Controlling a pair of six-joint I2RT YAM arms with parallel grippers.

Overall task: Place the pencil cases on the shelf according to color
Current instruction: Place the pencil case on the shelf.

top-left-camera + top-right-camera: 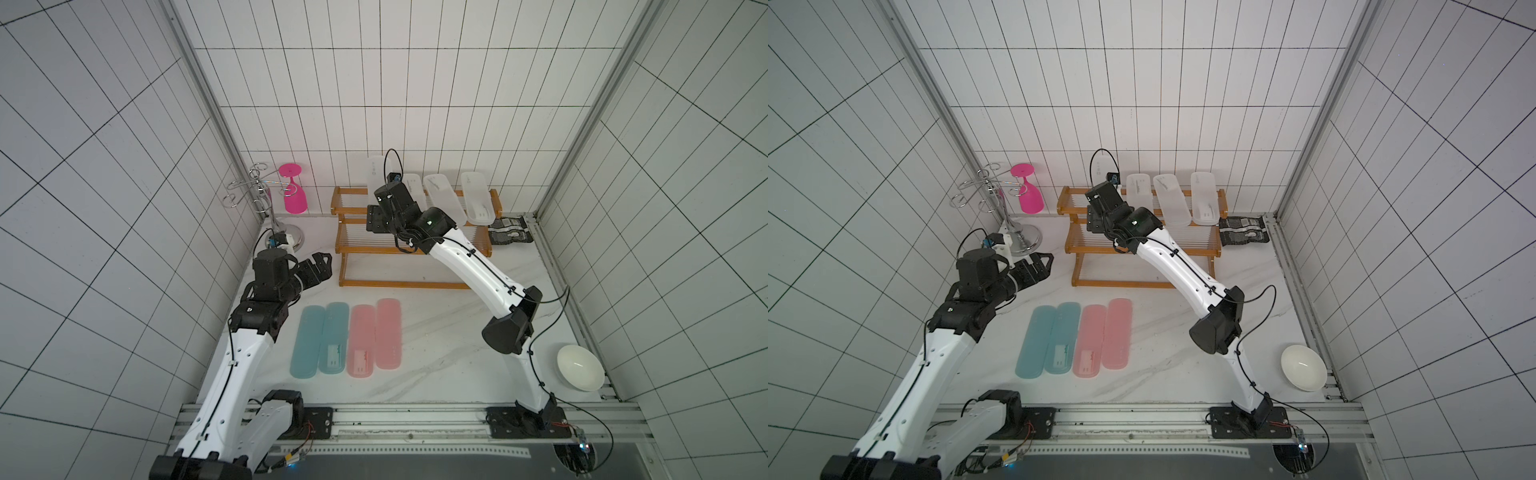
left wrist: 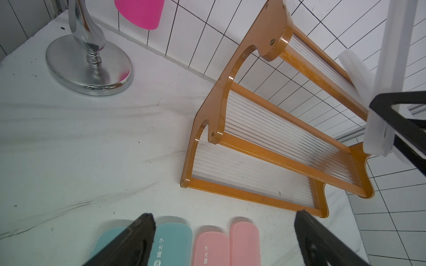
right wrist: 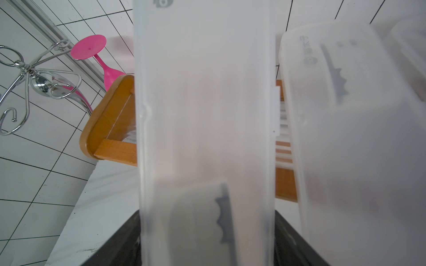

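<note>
i'm clamping a clear-white case (image 3: 205, 103) in my right fingers (image 3: 115, 248), the shelf (image 1: 415, 284) sitting just beneath them; my left fingers (image 2: 129, 244) are hanging wide open, empty, teal cases (image 1: 308, 340) nearby.

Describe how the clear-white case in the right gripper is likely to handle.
Likely stiff: the clear-white case, gripped near its lower end by the right gripper, stands straight without sagging. Probably light: its walls look thin and translucent. Its smooth plastic may slide on the shelf's thin rods.
</note>
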